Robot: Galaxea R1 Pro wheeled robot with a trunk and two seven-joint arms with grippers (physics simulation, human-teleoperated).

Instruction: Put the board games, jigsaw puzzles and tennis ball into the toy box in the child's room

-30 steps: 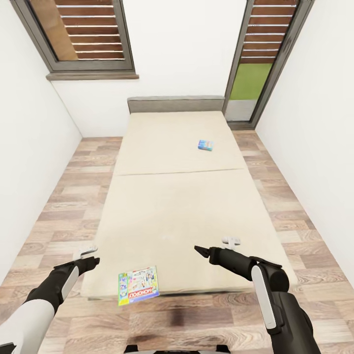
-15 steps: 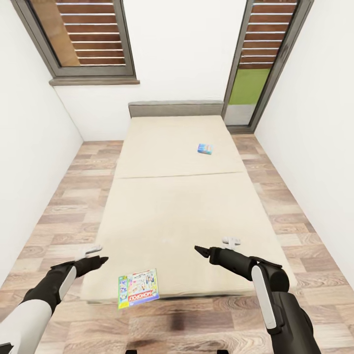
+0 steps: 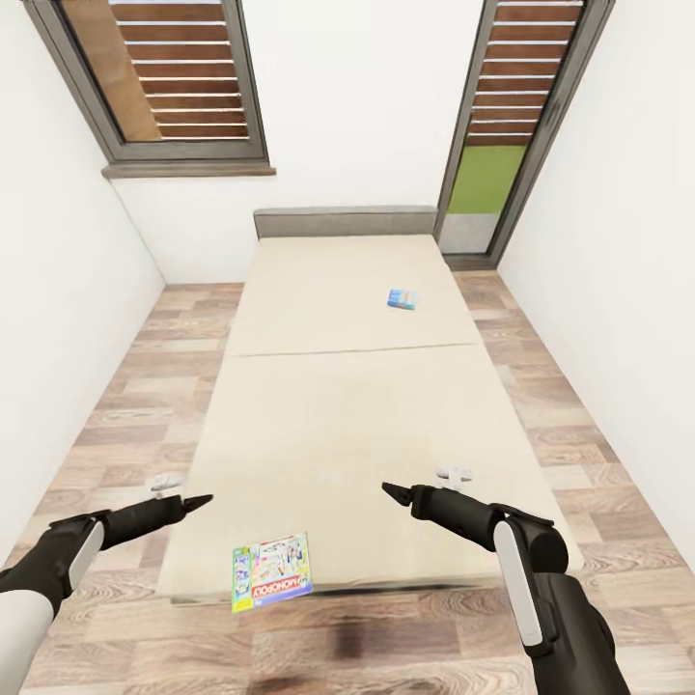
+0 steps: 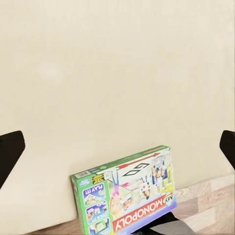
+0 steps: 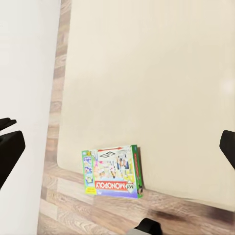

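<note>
The Monopoly board game (image 3: 271,571) lies flat at the near edge of the bed (image 3: 367,425), hanging slightly over the foot end toward the wooden floor (image 3: 125,405), its lid facing up. A second, smaller blue board game (image 3: 403,298) sits far up the mattress, nearer the headboard and toward my right side. Neither has been picked up, so I judge the task to be at its very start as far as these two go; the toy box, the table and the rest of the toys are not before me here, and I cannot say what state they are in.

My left gripper (image 3: 193,502) hovers over the near left part of the mattress, near the Monopoly box but apart from it. From the head view it tapers to a point, yet in my left wrist view the two dark fingers (image 4: 11,154) stand wide at either side of the frame, so I read it as spread apart and empty. My right gripper (image 3: 388,491) hangs over the mattress, well apart from both games; its wrist view likewise shows fingers (image 5: 10,147) set wide, holding nothing.

What is left, by my reckoning: grasp the near box, fetch the far one, and carry both to the toy box.
</note>
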